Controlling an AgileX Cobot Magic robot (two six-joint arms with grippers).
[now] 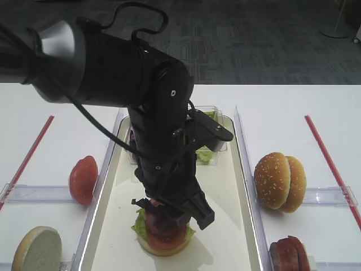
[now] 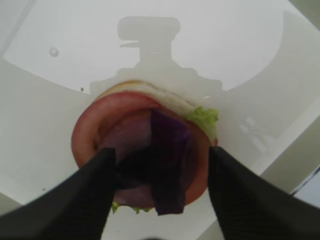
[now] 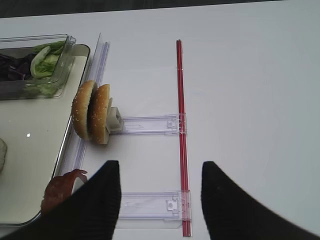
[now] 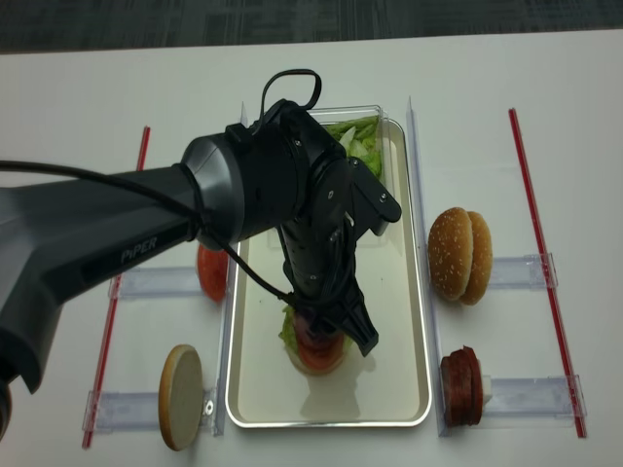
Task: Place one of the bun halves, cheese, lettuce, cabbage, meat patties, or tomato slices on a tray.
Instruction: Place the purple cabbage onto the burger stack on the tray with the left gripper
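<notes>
On the long cream tray (image 1: 225,226) stands a stack: a bun half (image 2: 150,90) at the bottom, lettuce (image 2: 205,117), then a tomato slice (image 2: 85,135). A dark purple piece of cabbage (image 2: 170,170) lies on top of a meat patty on the tomato. My left gripper (image 2: 161,151) hangs right over the stack, open, one finger on each side of the cabbage; whether the left finger touches it I cannot tell. From above, the arm hides part of the stack (image 1: 163,240). My right gripper (image 3: 160,195) is open over bare table, holding nothing.
A clear box (image 3: 65,55) of lettuce and cabbage sits at the tray's far end. Sesame bun halves (image 1: 279,180) and meat patties (image 1: 290,254) stand right of the tray. Tomato slices (image 1: 83,179) and a pale bun half (image 1: 36,248) stand left. Red strips (image 1: 330,164) border the sides.
</notes>
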